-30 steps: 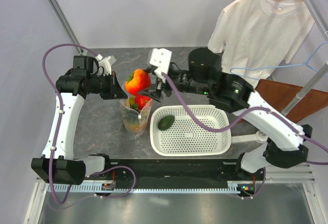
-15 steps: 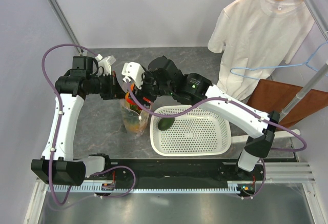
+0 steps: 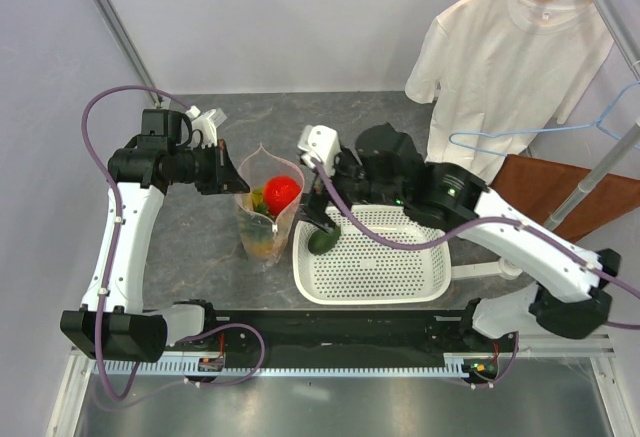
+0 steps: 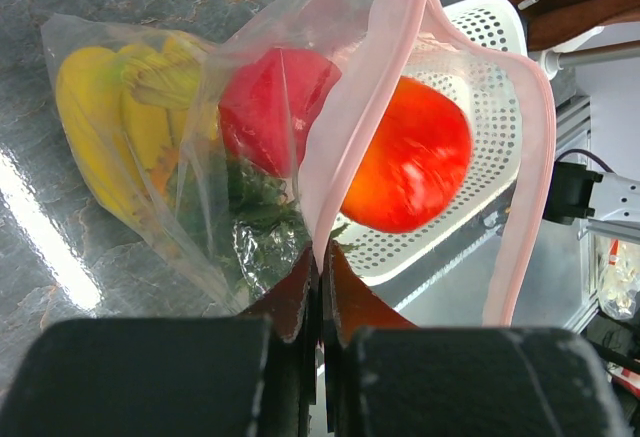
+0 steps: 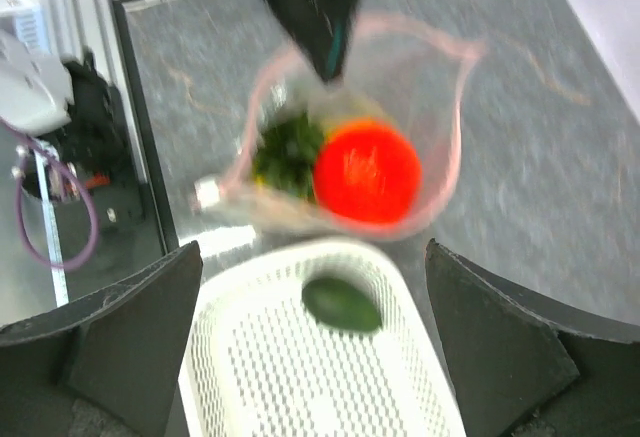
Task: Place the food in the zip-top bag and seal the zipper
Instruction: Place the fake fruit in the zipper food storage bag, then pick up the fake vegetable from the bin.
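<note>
- The right wrist view is smeared with blur, so every edge there is soft. In the left wrist view the pineapple's green crown shows through the plastic, but its body is buried under other fruit and I can't pick it out.
- Look at the left gripper, lower centre of its own view: it is clamped tight on the rim of the zip-top bag. It pinches right where the pinkish zipper comes together, and the mouth gapes in a wide loop above it.
- Now the right gripper: spread wide, nothing between its fingers, which sit in the lower corners of its view. The bag lies above centre there, clear of both.
- Overhead, the bag stands upright, centre-left on the grey table, just beside the left corner of the white basket.
- Inside, the red-orange fruit sits on top at the mouth. The red apple is beside it, and the yellow banana bunch is deepest in, upper left of the left wrist view.
- The dark green avocado lies alone in the basket, at the corner nearest the bag, untouched.
</note>
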`<act>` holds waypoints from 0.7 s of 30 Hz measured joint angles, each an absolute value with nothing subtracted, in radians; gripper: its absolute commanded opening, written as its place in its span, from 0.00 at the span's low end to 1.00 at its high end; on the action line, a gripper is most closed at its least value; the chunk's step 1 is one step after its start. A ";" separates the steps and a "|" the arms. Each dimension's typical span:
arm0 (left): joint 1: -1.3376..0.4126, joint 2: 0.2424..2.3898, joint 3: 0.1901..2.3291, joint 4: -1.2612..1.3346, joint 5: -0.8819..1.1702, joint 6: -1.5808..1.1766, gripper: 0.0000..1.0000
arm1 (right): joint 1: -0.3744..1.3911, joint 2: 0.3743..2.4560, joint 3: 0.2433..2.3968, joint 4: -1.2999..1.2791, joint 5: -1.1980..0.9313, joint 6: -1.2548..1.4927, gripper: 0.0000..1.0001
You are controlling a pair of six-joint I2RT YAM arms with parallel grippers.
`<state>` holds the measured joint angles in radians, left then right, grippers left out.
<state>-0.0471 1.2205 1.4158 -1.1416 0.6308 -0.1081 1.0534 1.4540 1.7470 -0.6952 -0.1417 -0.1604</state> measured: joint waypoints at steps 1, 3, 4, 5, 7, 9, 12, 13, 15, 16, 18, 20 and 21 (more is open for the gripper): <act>-0.047 1.221 1.416 -1.142 0.631 -0.108 0.02 | 1.042 1.386 1.666 -0.682 -0.137 -0.153 0.98; -0.047 1.221 1.416 -1.142 0.635 -0.108 0.02 | 1.024 1.332 1.601 -0.684 -0.130 -0.146 0.98; -0.047 1.220 1.416 -1.141 0.638 -0.108 0.02 | 1.011 1.312 1.572 -0.685 -0.130 -0.141 0.98; -0.047 1.221 1.416 -1.140 0.643 -0.108 0.02 | 0.997 1.304 1.552 -0.685 -0.130 -0.134 0.98; -0.047 1.220 1.416 -1.135 0.663 -0.107 0.02 | 0.970 1.304 1.527 -0.684 -0.136 -0.118 0.98; -0.047 1.214 1.418 -1.126 0.688 -0.108 0.02 | 0.922 1.311 1.496 -0.682 -0.161 -0.091 0.98; -0.047 1.201 1.433 -1.116 0.720 -0.109 0.02 | 0.871 1.313 1.445 -0.681 -0.187 -0.071 0.98; -0.047 1.192 1.438 -1.109 0.719 -0.112 0.02 | 0.839 1.313 1.417 -0.680 -0.200 -0.071 0.98; -0.047 1.181 1.447 -1.108 0.717 -0.113 0.02 | 0.818 1.312 1.367 -0.671 -0.228 -0.094 0.98; -0.047 1.180 1.448 -1.108 0.717 -0.113 0.02 | 0.815 1.309 1.332 -0.659 -0.243 -0.117 0.98; -0.047 1.187 1.447 -1.111 0.717 -0.114 0.02 | 0.816 1.293 1.237 -0.616 -0.275 -0.184 0.98; -0.047 1.202 1.442 -1.110 0.720 -0.115 0.02 | 0.816 1.275 1.143 -0.592 -0.314 -0.270 0.98; -0.047 1.209 1.438 -1.108 0.721 -0.116 0.02 | 0.816 1.267 1.100 -0.575 -0.338 -0.327 0.98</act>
